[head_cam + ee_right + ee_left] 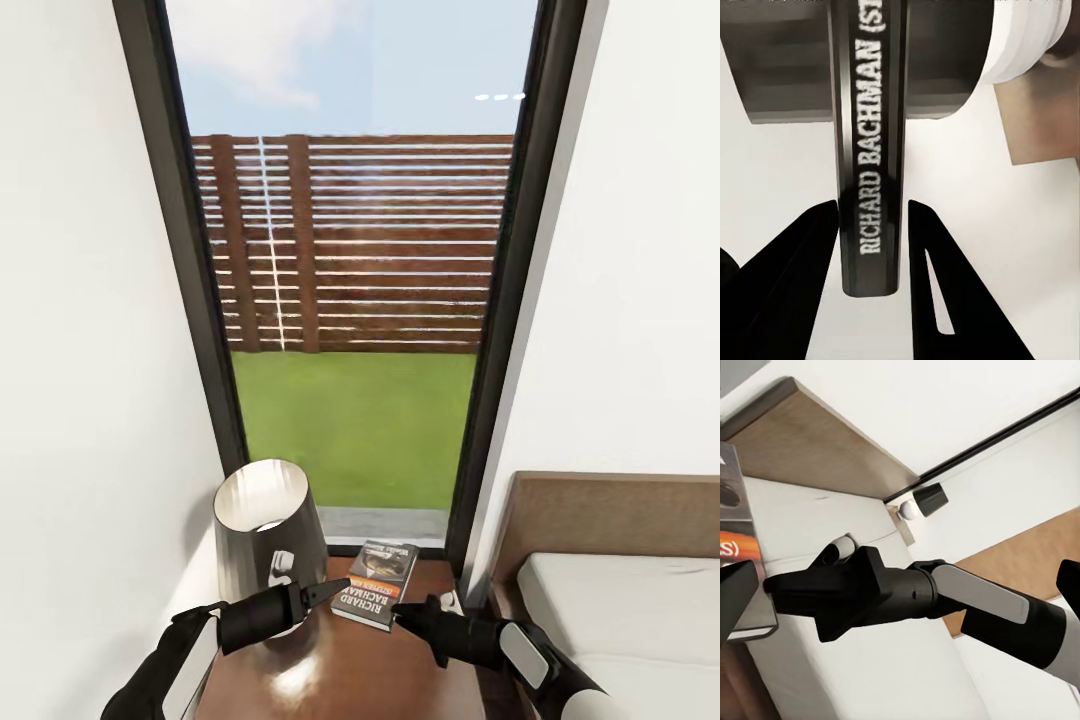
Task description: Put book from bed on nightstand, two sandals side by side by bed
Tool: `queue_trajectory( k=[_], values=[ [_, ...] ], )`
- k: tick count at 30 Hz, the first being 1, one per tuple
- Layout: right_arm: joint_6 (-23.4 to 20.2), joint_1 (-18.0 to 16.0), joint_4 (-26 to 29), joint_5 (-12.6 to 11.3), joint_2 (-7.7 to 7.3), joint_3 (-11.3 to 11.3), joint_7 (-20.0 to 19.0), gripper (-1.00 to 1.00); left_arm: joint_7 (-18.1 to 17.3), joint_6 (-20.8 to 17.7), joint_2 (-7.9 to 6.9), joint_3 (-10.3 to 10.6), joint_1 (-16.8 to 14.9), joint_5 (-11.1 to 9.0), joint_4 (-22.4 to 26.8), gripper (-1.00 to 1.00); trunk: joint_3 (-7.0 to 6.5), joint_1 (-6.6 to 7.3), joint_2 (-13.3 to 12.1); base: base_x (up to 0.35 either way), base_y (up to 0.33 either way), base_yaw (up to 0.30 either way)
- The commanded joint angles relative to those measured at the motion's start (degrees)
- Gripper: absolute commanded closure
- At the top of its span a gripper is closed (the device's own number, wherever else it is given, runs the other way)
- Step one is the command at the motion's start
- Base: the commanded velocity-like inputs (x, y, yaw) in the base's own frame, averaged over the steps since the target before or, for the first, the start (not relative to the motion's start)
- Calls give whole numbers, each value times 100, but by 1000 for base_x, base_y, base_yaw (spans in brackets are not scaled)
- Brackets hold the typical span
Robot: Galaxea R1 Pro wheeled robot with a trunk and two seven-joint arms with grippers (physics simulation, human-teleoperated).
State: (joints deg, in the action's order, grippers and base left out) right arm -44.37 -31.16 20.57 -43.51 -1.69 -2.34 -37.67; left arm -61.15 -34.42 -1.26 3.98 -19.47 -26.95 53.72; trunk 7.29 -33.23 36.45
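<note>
The book (375, 585), dark with an orange band, is held above the glossy brown nightstand (340, 675) beside the bed (630, 610). My right gripper (400, 612) is at the book's near corner. In the right wrist view its two black fingers (802, 255) press against either side of the "RICHARD BACHMAN" spine (870, 165), so it is shut on the book. My left gripper (335, 590) hovers at the book's left edge. Its fingers (736, 596) stand wide apart with nothing between them. The sandals are out of view.
A lamp with a dark shade (268, 530) stands on the nightstand's left half, close to my left arm. A tall window (350, 300) rises right behind the nightstand, with white wall on both sides. The brown headboard (610, 515) is at the right.
</note>
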Motion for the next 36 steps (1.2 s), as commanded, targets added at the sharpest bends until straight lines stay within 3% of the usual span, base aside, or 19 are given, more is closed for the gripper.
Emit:
queue_trajectory(
  k=[1,36],
  values=[
    [-20,-4,2,-35,-5,-24,-8,100,7,-47,-6,15,-5,-47,0,-100,29,-24,51,0,0,0],
    [16,-4,2,-44,-1,-24,-21,100,-2,-56,-6,15,-5,-56,-2,-100,657,-793,1454,0,0,0]
  ],
)
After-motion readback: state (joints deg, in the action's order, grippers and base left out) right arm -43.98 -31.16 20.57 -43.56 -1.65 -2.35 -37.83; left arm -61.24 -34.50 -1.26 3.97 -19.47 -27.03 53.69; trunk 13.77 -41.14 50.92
